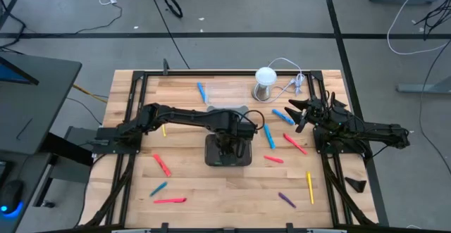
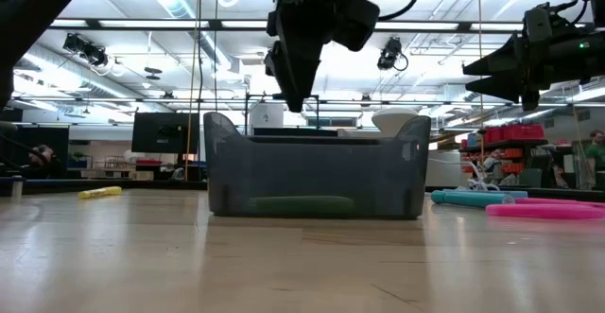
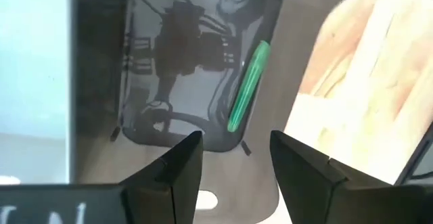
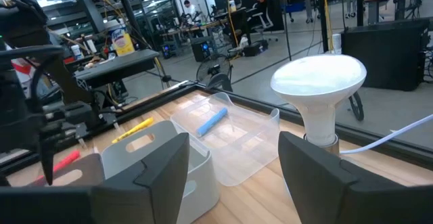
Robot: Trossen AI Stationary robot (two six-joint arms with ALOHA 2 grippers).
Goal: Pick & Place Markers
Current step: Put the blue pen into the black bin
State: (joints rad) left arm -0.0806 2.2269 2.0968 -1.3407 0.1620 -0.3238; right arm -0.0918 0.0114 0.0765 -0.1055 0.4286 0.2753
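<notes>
Left gripper (image 1: 227, 147) hangs jaws apart, empty, pointing down over the grey tray (image 1: 211, 159) holding a green marker (image 3: 246, 83); right gripper (image 1: 301, 113), released, waits at right beside the white-domed cylinder (image 1: 265, 82), other markers (image 1: 163, 165) scattered around.

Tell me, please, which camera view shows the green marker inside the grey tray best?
The left wrist view: the green marker lies in plain sight on the grey tray floor below the open left gripper. The low view shows it dimly through the wall; the high view hides it; the right wrist view misses it.
</notes>
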